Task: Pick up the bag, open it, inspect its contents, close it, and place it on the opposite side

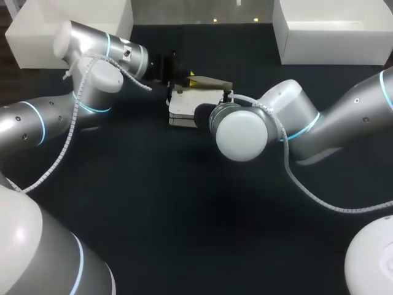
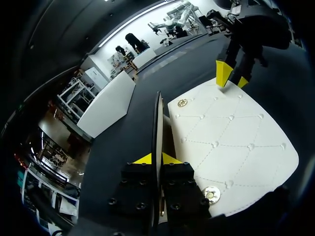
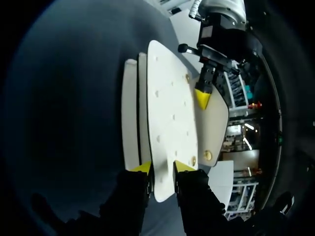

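The white quilted bag (image 1: 187, 103) lies on the dark table between my two arms. Its flap (image 2: 158, 123) is lifted and shows edge-on, with my left gripper (image 2: 156, 159) shut on its edge. The quilted front panel (image 2: 231, 142) lies beside that gripper, carrying gold studs. At the bag's opposite end my right gripper (image 3: 163, 168) has its yellow tips on both sides of the quilted panel (image 3: 167, 113), touching it. My left gripper's yellow tip (image 3: 202, 98) shows ahead of it, on the raised flap (image 3: 215, 123). In the head view my right wrist (image 1: 241, 132) hides its own fingers.
A white box (image 1: 67, 24) stands at the back left and another white box (image 1: 334, 34) at the back right. Dark tabletop (image 1: 196, 215) stretches in front of the bag.
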Available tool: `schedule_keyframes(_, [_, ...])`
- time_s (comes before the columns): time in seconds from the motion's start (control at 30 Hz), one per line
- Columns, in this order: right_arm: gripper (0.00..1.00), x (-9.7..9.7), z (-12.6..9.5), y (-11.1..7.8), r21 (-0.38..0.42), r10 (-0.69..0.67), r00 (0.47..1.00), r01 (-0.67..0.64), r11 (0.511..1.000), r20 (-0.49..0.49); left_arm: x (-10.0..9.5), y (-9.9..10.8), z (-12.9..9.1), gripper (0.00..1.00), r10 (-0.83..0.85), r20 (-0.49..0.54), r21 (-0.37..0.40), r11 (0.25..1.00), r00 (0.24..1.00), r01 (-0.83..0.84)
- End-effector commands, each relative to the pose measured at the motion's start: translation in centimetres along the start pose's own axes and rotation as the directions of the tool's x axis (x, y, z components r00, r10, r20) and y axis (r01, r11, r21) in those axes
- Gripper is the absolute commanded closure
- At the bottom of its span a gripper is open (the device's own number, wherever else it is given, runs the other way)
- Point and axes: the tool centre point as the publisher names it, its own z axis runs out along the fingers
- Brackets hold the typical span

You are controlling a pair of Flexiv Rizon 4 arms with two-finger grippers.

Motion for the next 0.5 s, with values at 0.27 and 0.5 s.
schedule_keyframes(0.27, [0.93, -0.11, 0.11, 0.11, -0.013, 0.002, 1.000, -0.002, 1.000, 0.015, 0.06, 0.22, -0.02, 1.00, 0.005, -0.003, 0.005, 1.000, 1.000, -0.005])
schedule_keyframes(0.5, [1.00, -0.12, 0.08, 0.23, -0.020, -0.005, 1.000, 0.005, 1.000, 0.016, 0.19, 0.08, -0.18, 1.00, 0.012, -0.002, 0.016, 1.000, 1.000, -0.012])
